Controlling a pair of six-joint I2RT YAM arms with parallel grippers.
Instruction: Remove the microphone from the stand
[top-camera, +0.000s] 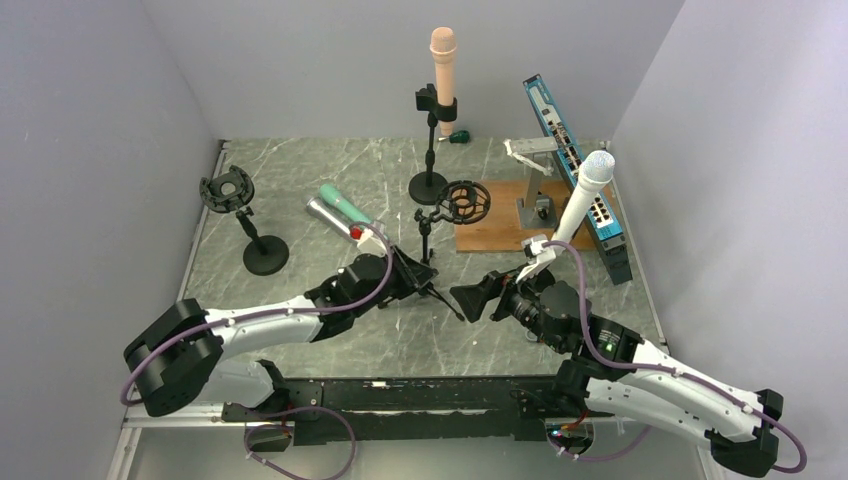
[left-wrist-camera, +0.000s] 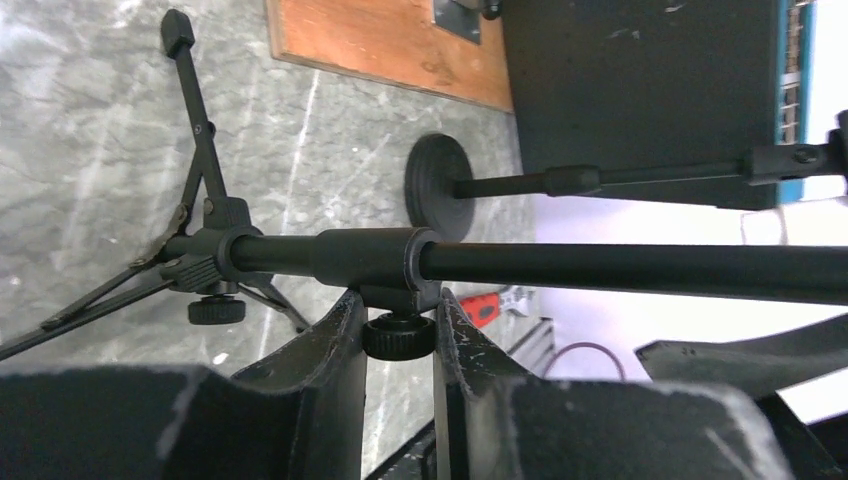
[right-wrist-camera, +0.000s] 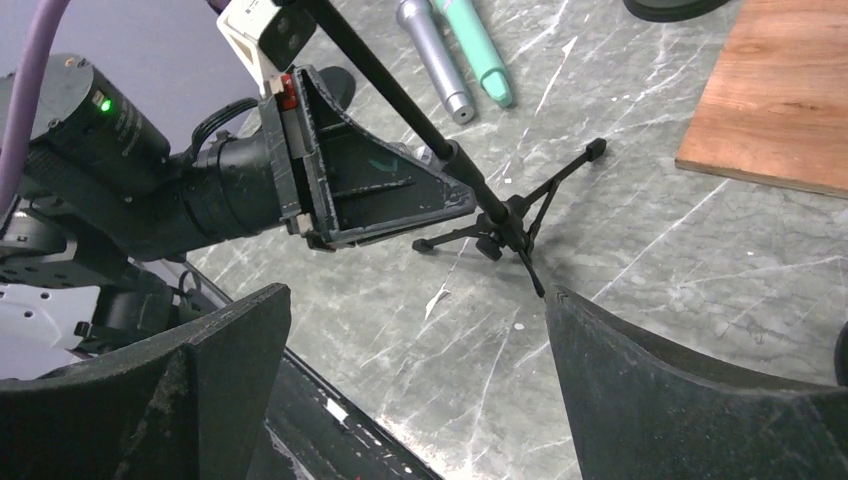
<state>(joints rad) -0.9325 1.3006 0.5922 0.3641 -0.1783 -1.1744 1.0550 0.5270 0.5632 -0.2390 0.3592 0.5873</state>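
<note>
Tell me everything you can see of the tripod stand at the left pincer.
The stand is matte black and looks like metal. It has three thin legs splayed on the marble table, a hub with a small knob, and a slim pole with a thicker collar and a thumbscrew. It seems upright, mid-table, in front of the wooden board, and appears to carry a ring-shaped shock mount that looks empty. The left pincer grips the thumbscrew.

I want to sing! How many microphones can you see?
4. Peach microphone clipped on the back stand; white microphone tilted at the right; silver microphone and green microphone lying side by side on the table. More could be hidden.
</note>
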